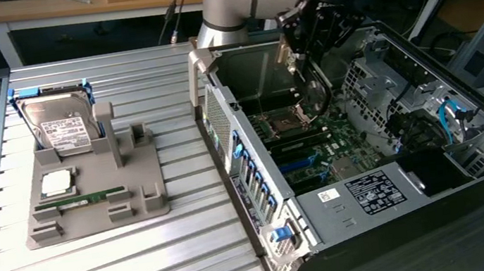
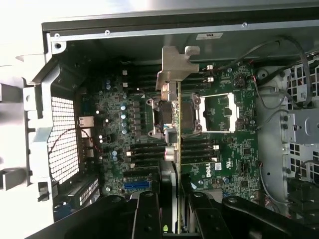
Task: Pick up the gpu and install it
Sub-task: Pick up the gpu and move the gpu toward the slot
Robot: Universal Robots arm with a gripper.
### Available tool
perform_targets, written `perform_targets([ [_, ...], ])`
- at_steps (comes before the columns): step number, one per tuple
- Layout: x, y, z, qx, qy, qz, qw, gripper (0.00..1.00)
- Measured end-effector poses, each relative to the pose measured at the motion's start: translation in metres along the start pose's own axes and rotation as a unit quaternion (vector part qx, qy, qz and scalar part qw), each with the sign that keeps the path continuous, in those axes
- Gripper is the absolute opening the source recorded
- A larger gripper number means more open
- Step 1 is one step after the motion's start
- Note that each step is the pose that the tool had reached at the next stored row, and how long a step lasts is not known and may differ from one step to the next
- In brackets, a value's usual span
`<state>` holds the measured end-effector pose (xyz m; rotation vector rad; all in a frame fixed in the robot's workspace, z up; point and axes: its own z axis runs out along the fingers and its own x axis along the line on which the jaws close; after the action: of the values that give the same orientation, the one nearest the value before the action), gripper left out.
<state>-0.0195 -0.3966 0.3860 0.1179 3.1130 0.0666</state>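
Observation:
The gpu (image 2: 178, 129) is seen edge-on in the wrist view as a thin card with a silver bracket (image 2: 177, 67) at its far end. My gripper (image 2: 177, 204) is shut on it, with a black finger (image 2: 147, 211) on either side. The card hangs above the motherboard (image 2: 224, 149) of the open computer case, over the CPU socket area. In the exterior view the gripper (image 1: 306, 35) hovers over the case's back half, and the gpu (image 1: 287, 58) hangs below it, dark face showing, clear of the board (image 1: 319, 146).
The open tower case (image 1: 258, 176) lies on its side at the exterior view's right. At the left, a grey holder (image 1: 142, 199) on the slatted table carries a silver hard drive (image 1: 60, 125), a CPU (image 1: 57, 181) and a green memory stick (image 1: 89, 198). Cables and drive cages (image 1: 453, 120) line the case's far side.

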Motion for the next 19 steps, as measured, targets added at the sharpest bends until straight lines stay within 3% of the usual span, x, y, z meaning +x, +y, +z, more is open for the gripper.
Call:
perform_targets([
  [19, -0.016, -0.0002, 0.0058, 0.0001, 0.0001, 0.0, 1.0, 0.27],
])
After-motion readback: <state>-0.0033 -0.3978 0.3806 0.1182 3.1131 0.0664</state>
